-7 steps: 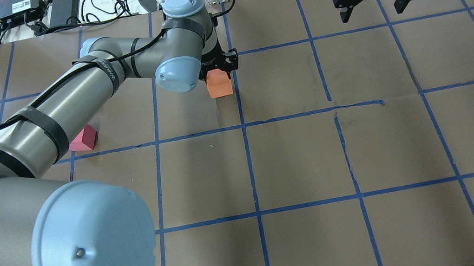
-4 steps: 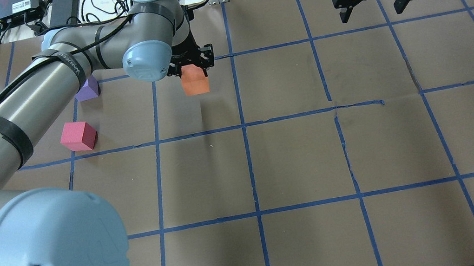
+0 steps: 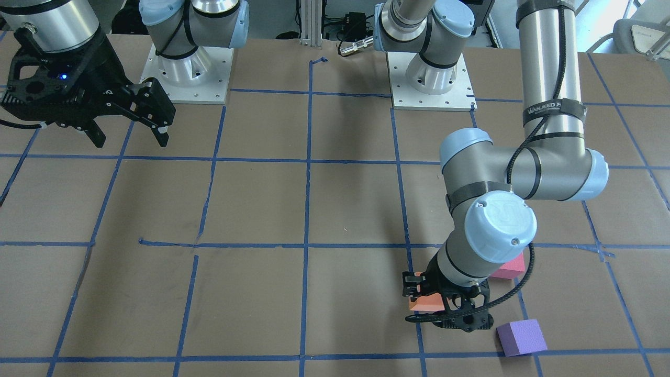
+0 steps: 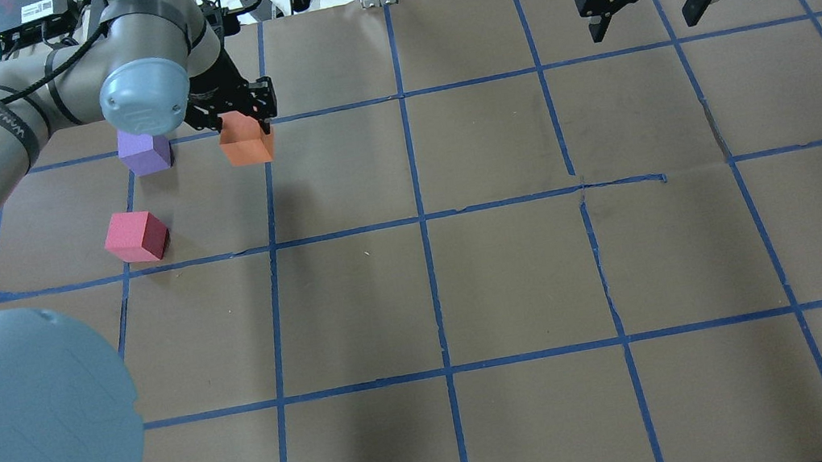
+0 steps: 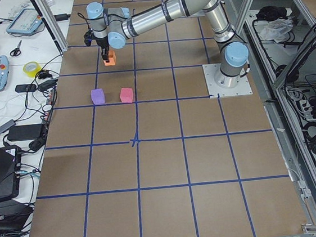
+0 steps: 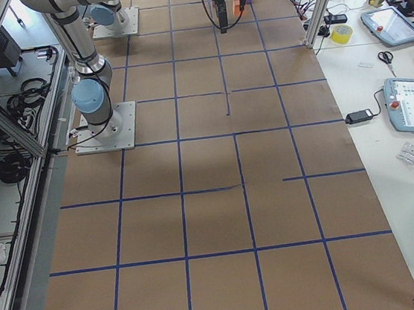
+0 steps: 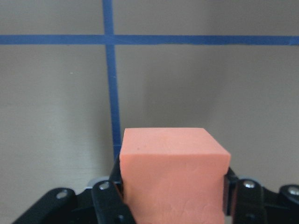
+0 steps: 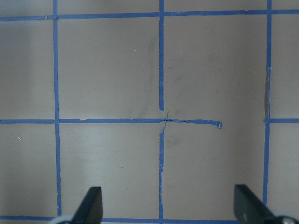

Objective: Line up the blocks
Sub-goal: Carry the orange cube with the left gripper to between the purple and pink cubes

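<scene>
Left end effector (image 4: 243, 126) clamped on orange block (image 4: 248, 147), near purple block (image 4: 144, 152); pinkish-red block (image 4: 135, 236) lies apart on worktop (image 4: 515, 272). Right end effector (image 4: 646, 16) hangs spread apart, empty.

Brown table (image 4: 515, 272) gridded in blue tape (image 4: 435, 301) — yellow tape roll (image 6: 342, 33), scissors (image 6: 386, 60) alongside.

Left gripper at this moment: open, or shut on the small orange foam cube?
Shut on the small orange foam cube: in the wrist view, the black fingers of the left gripper press its two sides.
</scene>
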`<state>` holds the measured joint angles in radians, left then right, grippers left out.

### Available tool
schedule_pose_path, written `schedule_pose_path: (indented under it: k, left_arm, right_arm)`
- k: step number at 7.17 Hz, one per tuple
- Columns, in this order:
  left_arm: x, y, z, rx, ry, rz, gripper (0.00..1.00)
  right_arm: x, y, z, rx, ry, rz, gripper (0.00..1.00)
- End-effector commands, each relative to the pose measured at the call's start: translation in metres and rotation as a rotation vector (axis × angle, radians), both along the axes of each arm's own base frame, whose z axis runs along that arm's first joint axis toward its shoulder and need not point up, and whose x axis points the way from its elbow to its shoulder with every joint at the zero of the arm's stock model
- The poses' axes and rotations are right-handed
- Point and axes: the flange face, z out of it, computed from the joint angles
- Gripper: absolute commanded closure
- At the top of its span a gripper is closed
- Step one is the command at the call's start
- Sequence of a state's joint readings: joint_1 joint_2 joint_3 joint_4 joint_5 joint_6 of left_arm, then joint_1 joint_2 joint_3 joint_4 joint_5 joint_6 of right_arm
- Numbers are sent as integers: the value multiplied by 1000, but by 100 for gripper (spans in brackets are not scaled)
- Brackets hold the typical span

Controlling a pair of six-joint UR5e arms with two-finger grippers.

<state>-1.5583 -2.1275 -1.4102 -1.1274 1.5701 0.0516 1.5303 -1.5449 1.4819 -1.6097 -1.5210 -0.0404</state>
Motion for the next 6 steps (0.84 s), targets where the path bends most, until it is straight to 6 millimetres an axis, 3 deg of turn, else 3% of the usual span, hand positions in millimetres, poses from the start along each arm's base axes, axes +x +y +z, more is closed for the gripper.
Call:
schedule_pose_path:
  k: [1, 3, 5, 6]
  left_arm:
    - [57, -2, -4, 15, -17, -46, 62]
    - [104, 1, -14, 29, -12, -31, 62]
    - [117, 1, -18, 33, -14, -60, 62]
    - [136, 4, -21, 37, -13, -44, 62]
  right_arm:
    - [0, 0, -1, 2, 1, 2, 0]
    - [-1, -1, -2, 4, 0, -1, 0]
    - [-1, 0, -1, 5, 0, -1, 0]
    - [-1, -1, -2, 4, 0, -1, 0]
